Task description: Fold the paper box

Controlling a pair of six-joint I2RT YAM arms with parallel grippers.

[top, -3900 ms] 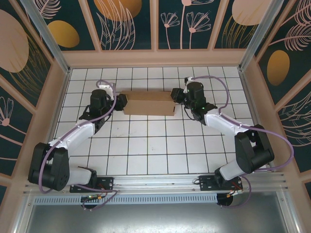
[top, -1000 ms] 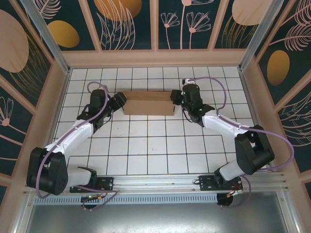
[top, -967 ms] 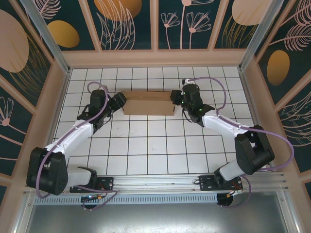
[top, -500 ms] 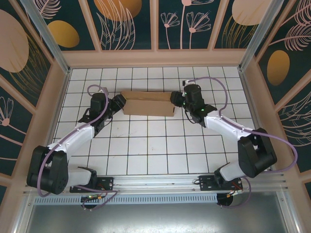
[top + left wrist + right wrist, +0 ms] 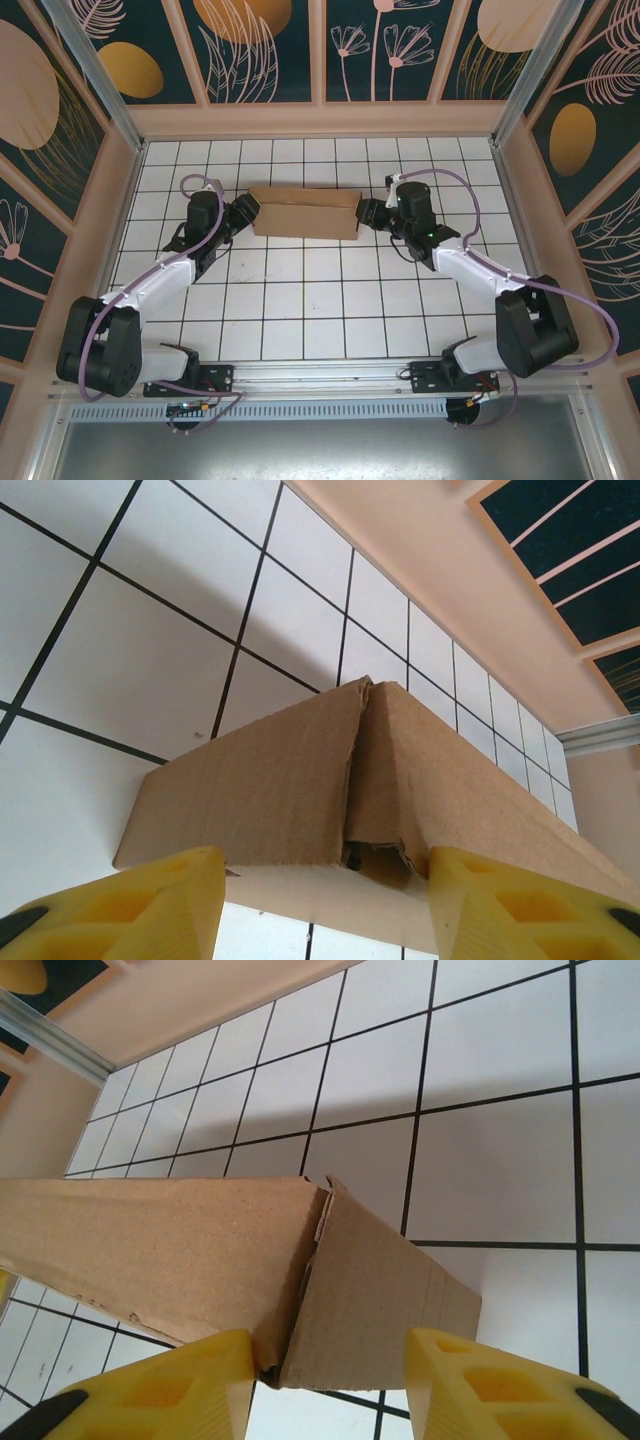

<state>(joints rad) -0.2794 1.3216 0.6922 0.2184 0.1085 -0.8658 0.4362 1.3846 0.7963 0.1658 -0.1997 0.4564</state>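
You have the paper box lying on the white tiled table, toward 12 o'clock from the table's middle and nearer the back wall than the arm bases. Its long side runs from 9 o'clock to 3 o'clock, and it looks closed into a long, low shape.

Your left gripper is at the 9 o'clock end of the box. In the left wrist view the two yellow fingers stand apart, and the box end is in front of the gap. Two cardboard panels meet there in a seam with a small opening at the bottom. The jaws are open and clamp nothing.

Your right gripper is at the 3 o'clock end. In the right wrist view its fingers are also apart, and the corner of the box comes down into the gap. You cannot tell whether a finger touches the cardboard.
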